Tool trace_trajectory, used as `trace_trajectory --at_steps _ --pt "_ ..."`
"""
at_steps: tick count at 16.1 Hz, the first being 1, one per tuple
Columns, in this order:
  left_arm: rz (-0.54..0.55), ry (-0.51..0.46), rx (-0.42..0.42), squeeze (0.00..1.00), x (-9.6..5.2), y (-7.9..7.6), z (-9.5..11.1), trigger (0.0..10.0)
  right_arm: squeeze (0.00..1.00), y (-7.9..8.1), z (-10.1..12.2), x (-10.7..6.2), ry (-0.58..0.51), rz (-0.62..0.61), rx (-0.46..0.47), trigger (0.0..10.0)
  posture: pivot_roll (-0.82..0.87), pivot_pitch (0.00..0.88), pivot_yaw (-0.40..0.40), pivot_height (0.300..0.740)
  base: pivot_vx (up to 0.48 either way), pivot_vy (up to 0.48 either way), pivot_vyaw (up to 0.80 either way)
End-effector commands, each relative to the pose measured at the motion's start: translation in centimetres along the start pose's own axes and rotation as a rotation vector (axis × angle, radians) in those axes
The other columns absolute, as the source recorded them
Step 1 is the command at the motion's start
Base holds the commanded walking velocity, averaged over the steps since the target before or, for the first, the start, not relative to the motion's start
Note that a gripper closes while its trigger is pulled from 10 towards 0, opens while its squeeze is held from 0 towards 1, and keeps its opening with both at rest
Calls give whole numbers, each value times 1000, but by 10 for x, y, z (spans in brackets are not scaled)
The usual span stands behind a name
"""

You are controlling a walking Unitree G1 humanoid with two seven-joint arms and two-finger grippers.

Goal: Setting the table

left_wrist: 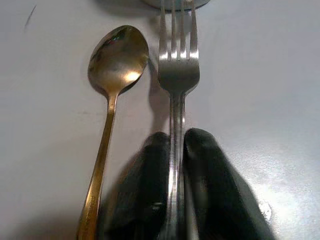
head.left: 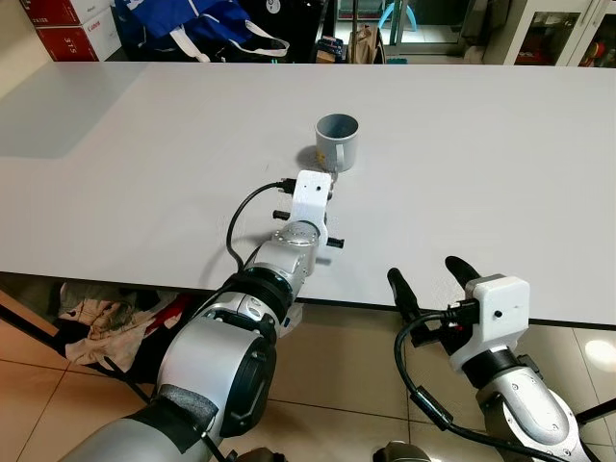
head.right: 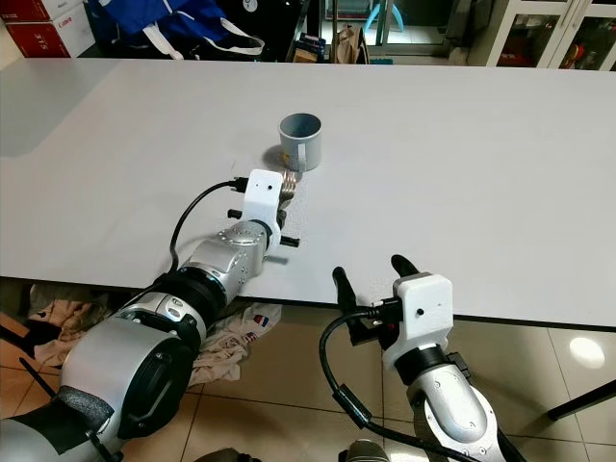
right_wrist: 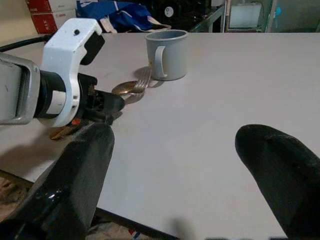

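From the head views, the left gripper (head.right: 280,195) reaches across the pale grey table (head.left: 500,192) to just short of the grey-blue handled mug (head.left: 337,141), apparently laying cutlery, while the right gripper (head.left: 430,279) waits spread wide at the near edge. In the left wrist view its fingers (left_wrist: 145,190) are clamped on a silver steel fork (left_wrist: 177,70), tines nearly at the mug, beside a brassy spoon (left_wrist: 116,60) lying flat. The right wrist view suggests the fork is low, perhaps touching; next comes release and straight withdrawal.

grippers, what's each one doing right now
Left gripper: shut on the fork handle, beside the spoon.
Right gripper: open, holding nothing, off the table edge.
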State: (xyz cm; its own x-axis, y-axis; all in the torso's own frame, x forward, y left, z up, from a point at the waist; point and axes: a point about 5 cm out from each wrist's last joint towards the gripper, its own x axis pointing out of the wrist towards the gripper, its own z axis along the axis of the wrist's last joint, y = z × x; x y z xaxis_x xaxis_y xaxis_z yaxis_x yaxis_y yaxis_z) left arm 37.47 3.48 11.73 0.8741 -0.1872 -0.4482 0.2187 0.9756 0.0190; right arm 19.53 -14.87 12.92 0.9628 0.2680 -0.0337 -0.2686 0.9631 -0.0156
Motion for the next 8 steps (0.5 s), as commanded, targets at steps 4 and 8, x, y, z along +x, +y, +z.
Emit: trace_trajectory --at_steps 4,8 --pt "-24 -23 8 576 -1 -15 7 10000 0 2 2 -3 0 0 2 10000 -280 59 101 727 0 0 0" --pt "-33 -31 6 514 -1 -18 9 10000 0 2 2 -3 2 2 2 10000 -280 59 100 727 0 0 0"
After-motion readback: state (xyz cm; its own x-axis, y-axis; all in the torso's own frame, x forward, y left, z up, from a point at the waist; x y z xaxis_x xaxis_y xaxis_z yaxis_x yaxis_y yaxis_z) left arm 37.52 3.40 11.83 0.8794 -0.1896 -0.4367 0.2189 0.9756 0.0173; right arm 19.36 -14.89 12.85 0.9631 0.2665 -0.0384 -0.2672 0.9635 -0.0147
